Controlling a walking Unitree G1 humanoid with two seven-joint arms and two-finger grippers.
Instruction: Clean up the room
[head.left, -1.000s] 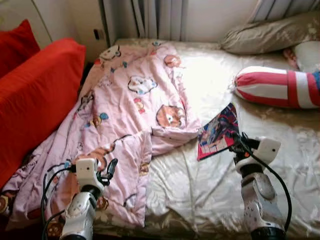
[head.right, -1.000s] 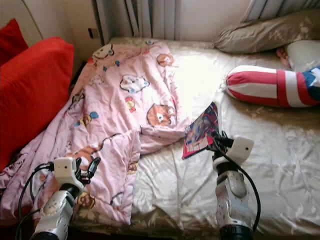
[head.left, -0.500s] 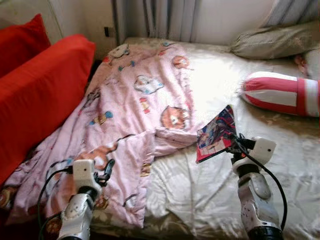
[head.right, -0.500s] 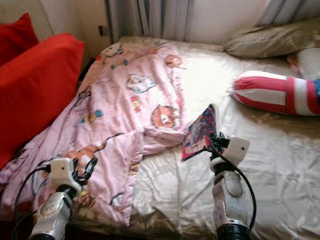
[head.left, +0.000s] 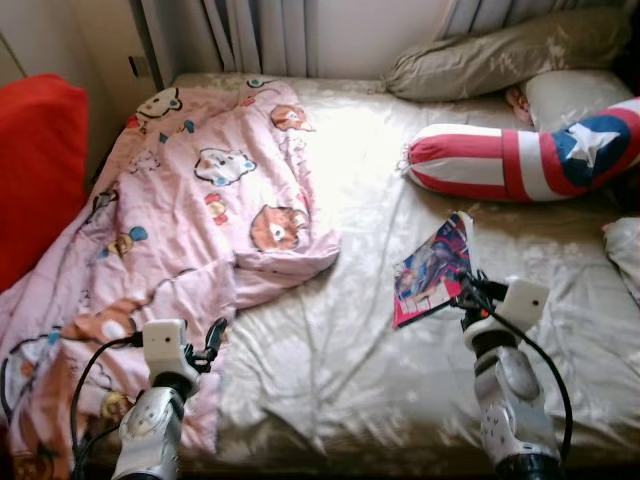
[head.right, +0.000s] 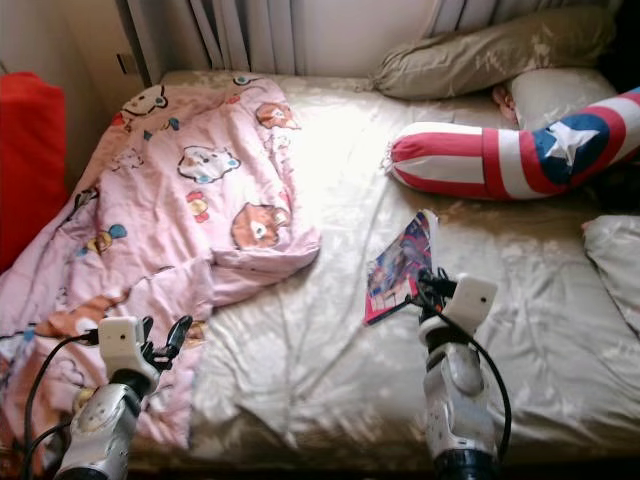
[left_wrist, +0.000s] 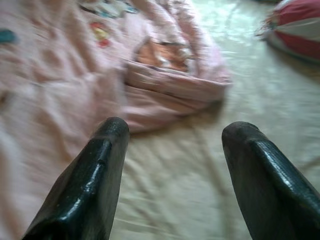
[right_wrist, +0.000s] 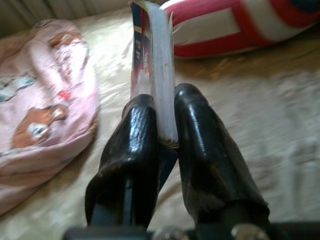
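My right gripper (head.left: 468, 292) is shut on a thin colourful book (head.left: 430, 268), holding it tilted above the beige bed sheet (head.left: 360, 340). The right wrist view shows the book's white page edge (right_wrist: 159, 75) clamped between the two black fingers (right_wrist: 134, 145). My left gripper (head.left: 213, 340) is open and holds nothing, low at the bed's near left over the edge of a pink cartoon blanket (head.left: 190, 210). The left wrist view shows its fingers (left_wrist: 95, 175) wide apart above the sheet, with the blanket's folded corner (left_wrist: 170, 75) ahead.
A red, white and blue star bolster (head.left: 520, 160) lies across the right of the bed. Beige pillows (head.left: 500, 50) sit at the head by the curtains. A red cushion (head.left: 35, 170) stands to the left. Another pillow's edge (head.left: 625, 250) shows at far right.
The camera has swung right, so the red cushions slid out to the left and more of the bolster came into view. The right gripper still holds the book; the left stays open.
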